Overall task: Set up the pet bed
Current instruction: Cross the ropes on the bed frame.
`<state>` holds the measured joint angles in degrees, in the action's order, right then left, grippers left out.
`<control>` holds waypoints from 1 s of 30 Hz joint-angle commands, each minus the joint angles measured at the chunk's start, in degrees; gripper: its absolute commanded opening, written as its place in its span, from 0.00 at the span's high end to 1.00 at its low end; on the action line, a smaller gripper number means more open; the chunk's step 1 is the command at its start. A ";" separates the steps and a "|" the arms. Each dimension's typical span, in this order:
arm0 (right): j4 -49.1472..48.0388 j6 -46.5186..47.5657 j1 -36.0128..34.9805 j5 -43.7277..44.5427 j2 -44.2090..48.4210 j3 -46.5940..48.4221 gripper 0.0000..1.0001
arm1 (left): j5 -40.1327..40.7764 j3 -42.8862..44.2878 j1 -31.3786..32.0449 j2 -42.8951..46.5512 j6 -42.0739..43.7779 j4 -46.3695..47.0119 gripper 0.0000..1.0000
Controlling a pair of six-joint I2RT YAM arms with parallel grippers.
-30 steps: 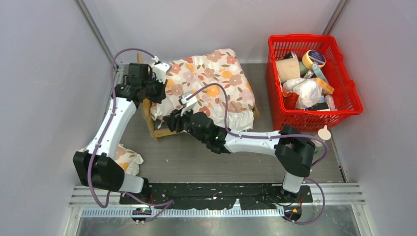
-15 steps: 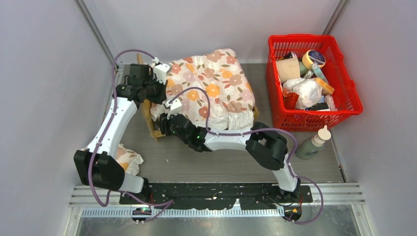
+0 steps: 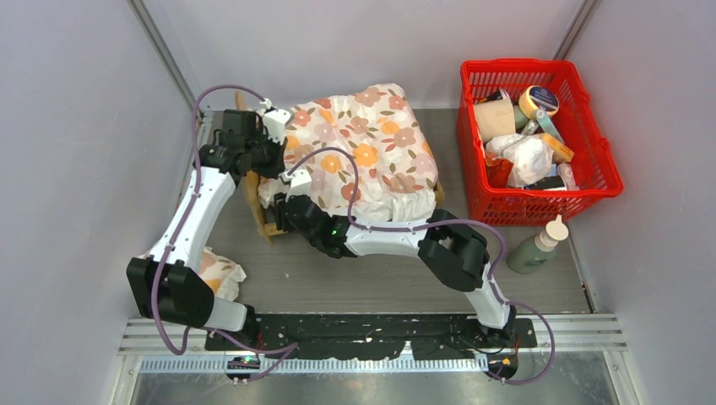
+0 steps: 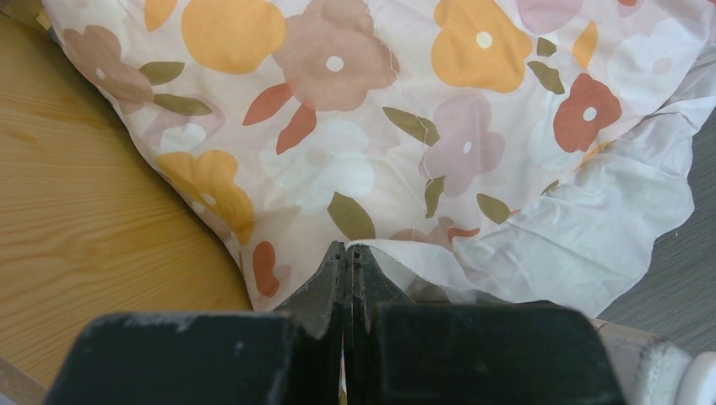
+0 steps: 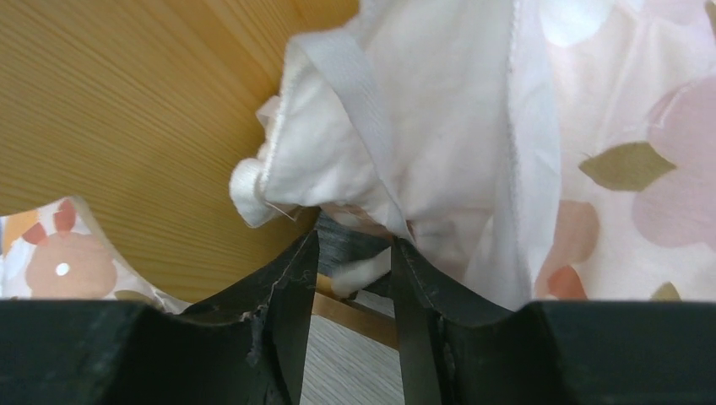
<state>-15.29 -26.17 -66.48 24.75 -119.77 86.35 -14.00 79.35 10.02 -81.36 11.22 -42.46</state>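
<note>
The pet bed (image 3: 254,201) stands at the back middle. Its light-wood frame shows mostly at the left edge, and the white floral cushion (image 3: 363,152) covers the rest. My left gripper (image 3: 273,157) is at the cushion's left edge by the headboard. In the left wrist view it (image 4: 347,247) is shut on the cushion's edge (image 4: 338,101), beside wood (image 4: 84,211). My right gripper (image 3: 284,209) is at the bed's front left corner. In the right wrist view it (image 5: 355,246) is open, with a white cushion corner (image 5: 439,101) between its tips, next to wood (image 5: 127,126). The grey surface shows in front of the bed.
A red plastic basket (image 3: 610,164) full of items stands at the back right. A green bottle with a white cap (image 3: 535,248) stands in front of it. A second floral cloth (image 3: 216,272) lies at the near left by the left arm's base. Walls close in on both sides.
My right arm has swung left, lowering its gripper at the bed's front left corner and uncovering the green bottle. The left gripper has stayed put.
</note>
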 commanded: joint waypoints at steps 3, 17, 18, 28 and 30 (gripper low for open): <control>4.45 -2.81 -1.04 7.70 2.17 1.37 0.57 | 1.81 0.11 -0.09 1.75 -0.46 2.78 1.00; 1.14 0.63 -0.44 8.00 1.13 1.86 0.54 | 2.81 -0.05 -0.09 1.39 -1.64 3.96 1.00; 0.52 0.83 -0.15 7.01 1.08 1.57 0.54 | 2.64 -0.02 -0.09 1.32 -1.75 3.95 1.00; -3.98 1.57 1.33 -1.38 -0.02 0.53 0.76 | 2.39 -0.14 -0.09 1.38 -1.82 3.61 1.00; -3.10 1.53 1.35 -1.53 -0.02 0.76 0.76 | 2.28 -0.13 -0.09 1.40 -1.89 3.50 1.00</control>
<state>-15.84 -25.02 -65.39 25.39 -119.79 86.54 -11.53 79.33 10.02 -81.36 9.50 -40.93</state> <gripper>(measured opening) 0.243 0.009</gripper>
